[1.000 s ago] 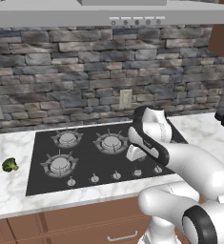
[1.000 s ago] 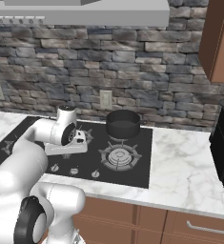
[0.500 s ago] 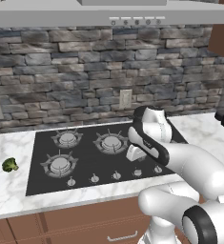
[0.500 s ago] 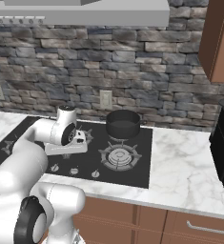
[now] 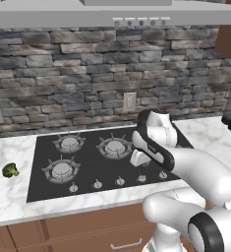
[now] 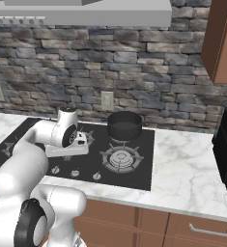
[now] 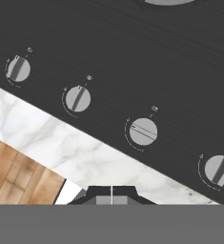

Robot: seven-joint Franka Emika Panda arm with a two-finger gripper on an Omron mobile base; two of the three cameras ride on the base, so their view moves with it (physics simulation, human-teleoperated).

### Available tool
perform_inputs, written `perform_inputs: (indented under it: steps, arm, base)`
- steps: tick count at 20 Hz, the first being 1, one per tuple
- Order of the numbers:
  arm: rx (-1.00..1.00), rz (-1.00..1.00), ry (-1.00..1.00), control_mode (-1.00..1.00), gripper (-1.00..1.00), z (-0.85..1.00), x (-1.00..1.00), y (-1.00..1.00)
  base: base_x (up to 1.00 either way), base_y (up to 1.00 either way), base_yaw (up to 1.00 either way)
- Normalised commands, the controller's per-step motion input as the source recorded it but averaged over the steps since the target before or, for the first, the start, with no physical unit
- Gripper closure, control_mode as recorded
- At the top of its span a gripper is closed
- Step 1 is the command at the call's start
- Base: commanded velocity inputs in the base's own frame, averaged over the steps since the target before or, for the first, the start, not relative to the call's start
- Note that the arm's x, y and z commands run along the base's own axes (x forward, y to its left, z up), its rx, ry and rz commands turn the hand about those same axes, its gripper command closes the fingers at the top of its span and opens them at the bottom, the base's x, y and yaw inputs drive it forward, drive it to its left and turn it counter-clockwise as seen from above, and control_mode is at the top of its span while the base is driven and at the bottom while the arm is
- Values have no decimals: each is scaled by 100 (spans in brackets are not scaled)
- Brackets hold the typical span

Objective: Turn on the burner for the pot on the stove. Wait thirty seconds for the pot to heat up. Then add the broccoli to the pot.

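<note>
Notably, the right base view showed the pot point(image 6: 125, 126); the left showed the broccoli point(image 5: 10, 170). The gripper point(image 7: 111, 196) was fully closed, empty, above the stove point(image 7: 132, 43) knobs.

Base views flank stove point(image 5: 112, 162); hand view close, seemingly tilted, over knobs point(image 7: 143, 131).

In the left base view, the right part of the stove point(image 5: 87, 172) is covered by the white arm, and the pot is hidden behind it. In the right base view, the stove's left burners are hidden behind the arm. In the hand view, the rightmost knob point(image 7: 219, 169) is cut by the picture's edge, and the small markings beside the knobs cannot be read.
</note>
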Motion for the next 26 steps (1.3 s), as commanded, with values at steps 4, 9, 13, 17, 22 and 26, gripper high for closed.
perform_inputs:
  steps: [4, 9, 13, 17, 22, 26]
  arm:
    - [0, 0, 0, -100, 100, 0, 0, 0]
    - [0, 0, 0, -100, 100, 0, 0, 0]
    - [0, 0, 0, -100, 100, 0, 0, 0]
    - [0, 0, 0, -100, 100, 0, 0, 0]
    - [0, 0, 0, -100, 100, 0, 0, 0]
    - [0, 0, 0, -100, 100, 0, 0, 0]
  base:
    - [0, 0, 0]
    - [0, 0, 0]
    - [0, 0, 0]
    - [0, 0, 0]
    - [0, 0, 0]
    - [0, 0, 0]
